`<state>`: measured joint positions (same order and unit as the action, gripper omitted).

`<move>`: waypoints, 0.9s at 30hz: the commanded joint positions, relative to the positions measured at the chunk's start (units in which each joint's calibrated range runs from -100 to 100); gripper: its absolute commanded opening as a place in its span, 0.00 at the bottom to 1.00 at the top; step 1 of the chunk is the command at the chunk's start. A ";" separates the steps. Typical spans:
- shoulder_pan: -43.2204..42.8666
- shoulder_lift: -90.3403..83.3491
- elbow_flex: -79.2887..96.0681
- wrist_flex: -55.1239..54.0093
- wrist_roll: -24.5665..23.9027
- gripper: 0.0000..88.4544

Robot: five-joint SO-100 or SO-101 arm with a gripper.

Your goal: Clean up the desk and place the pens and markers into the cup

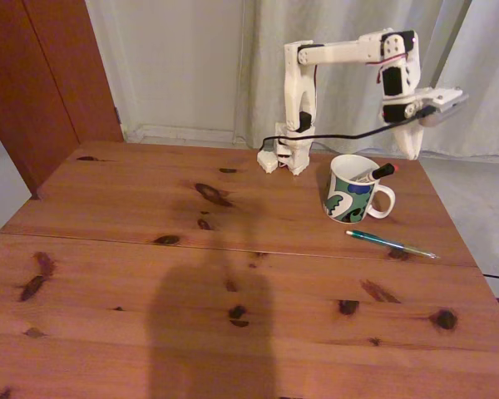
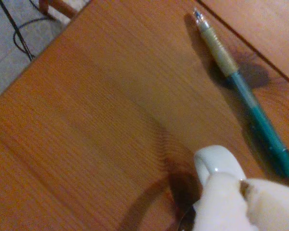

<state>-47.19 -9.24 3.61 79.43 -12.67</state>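
Teal pen [image 1: 391, 243]: slim, metal-tipped, lying flat on the desk [image 1: 150, 274] just in front of the cup [image 1: 352, 189], apart from it. Cup: white, green-blue pattern, already holding a black pen [image 1: 381, 172] with a red end. Gripper [image 1: 412, 137]: raised above the cup's right side, holding nothing; fully shut. Suggested approach: descend over the pen's middle, jaws straddling the barrel.

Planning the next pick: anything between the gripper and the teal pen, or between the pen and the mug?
Nothing visible. The teal pen lies alone on bare desk in front of the mug, apart from it. The gripper hangs above the right side of the mug, whose handle faces the pen.
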 commanded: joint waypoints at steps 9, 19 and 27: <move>-0.69 5.39 -3.34 -3.94 5.92 0.01; 0.51 7.79 -2.89 -3.26 5.92 0.01; 5.26 12.42 -3.25 -3.17 6.02 0.01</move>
<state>-43.75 2.88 3.61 77.02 -7.25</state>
